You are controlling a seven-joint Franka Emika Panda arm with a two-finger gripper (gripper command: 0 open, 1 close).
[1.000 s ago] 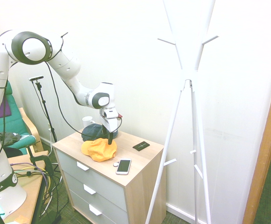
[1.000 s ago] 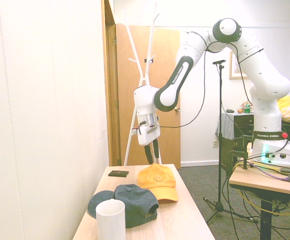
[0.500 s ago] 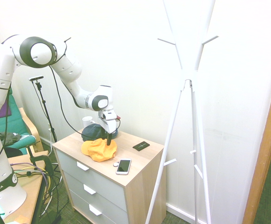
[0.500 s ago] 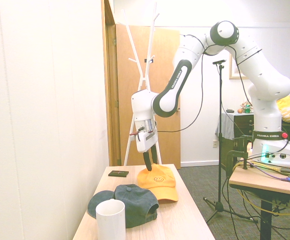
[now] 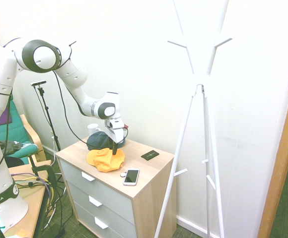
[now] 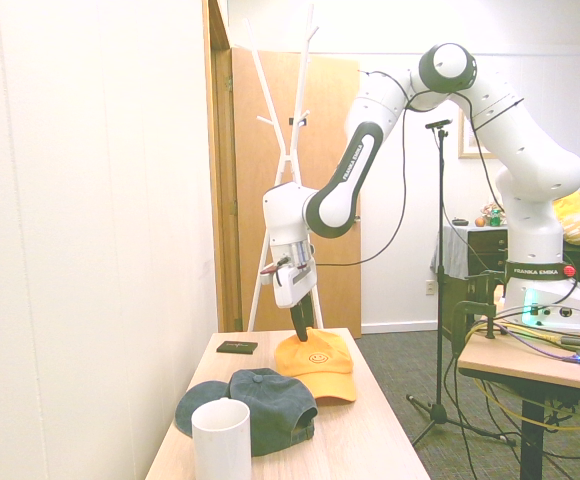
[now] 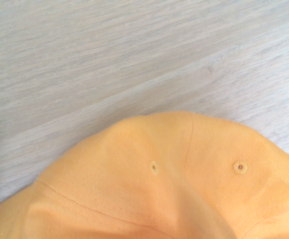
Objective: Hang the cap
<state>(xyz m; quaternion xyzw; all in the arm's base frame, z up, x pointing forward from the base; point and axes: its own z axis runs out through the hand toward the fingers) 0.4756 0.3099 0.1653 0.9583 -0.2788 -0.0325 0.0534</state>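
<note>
The yellow-orange cap (image 5: 104, 158) lies on the wooden dresser top (image 5: 151, 171), its smiley emblem facing the second exterior view (image 6: 317, 358). My gripper (image 5: 115, 150) points straight down onto the back of the cap's crown (image 6: 301, 332). The dark fingers are still well apart, only beginning to close. The wrist view is filled by bunched orange fabric (image 7: 159, 189) with two eyelets, over wood grain. The white coat stand (image 5: 199, 89) rises to the right of the dresser, its pegs bare.
A dark navy cap (image 6: 260, 400) and a white cup (image 6: 221, 440) sit beside the yellow-orange one. A phone (image 5: 131, 176) and a small black card (image 5: 150, 155) lie on the dresser. The wall runs right behind.
The gripper has come down onto the cap's crown, and its fingers have only begun to close. The cap has stayed on the dresser.
</note>
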